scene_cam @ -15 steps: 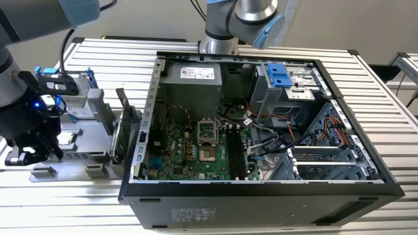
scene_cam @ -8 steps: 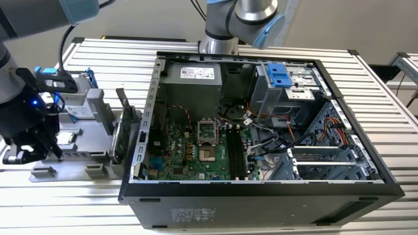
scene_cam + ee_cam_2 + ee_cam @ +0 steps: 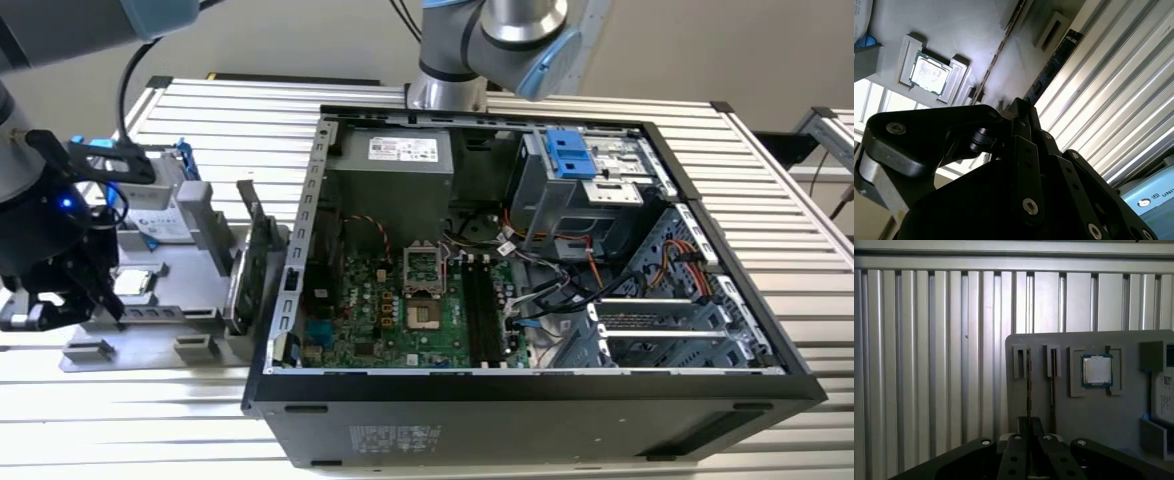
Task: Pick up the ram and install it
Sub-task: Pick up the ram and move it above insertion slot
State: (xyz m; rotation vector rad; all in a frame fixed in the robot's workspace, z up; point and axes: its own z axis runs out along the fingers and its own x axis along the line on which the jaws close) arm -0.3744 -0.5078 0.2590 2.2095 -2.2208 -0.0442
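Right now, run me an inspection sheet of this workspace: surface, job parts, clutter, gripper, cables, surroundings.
Surface: slatted metal table carrying a grey parts tray and an open computer case.
Job's things: the ram is in the gripper's fingers, lifted out of the slot nearest the tray's edge.
Clutter: a processor chip in its tray recess; a second thin board in the neighbouring slot; a hard drive in a blue frame.
Gripper: the gripper hangs over the tray, closed on the ram in the first wrist view.
Cables: loose leads inside the case.
Surroundings: a second metal frame at the exterior view's right edge.
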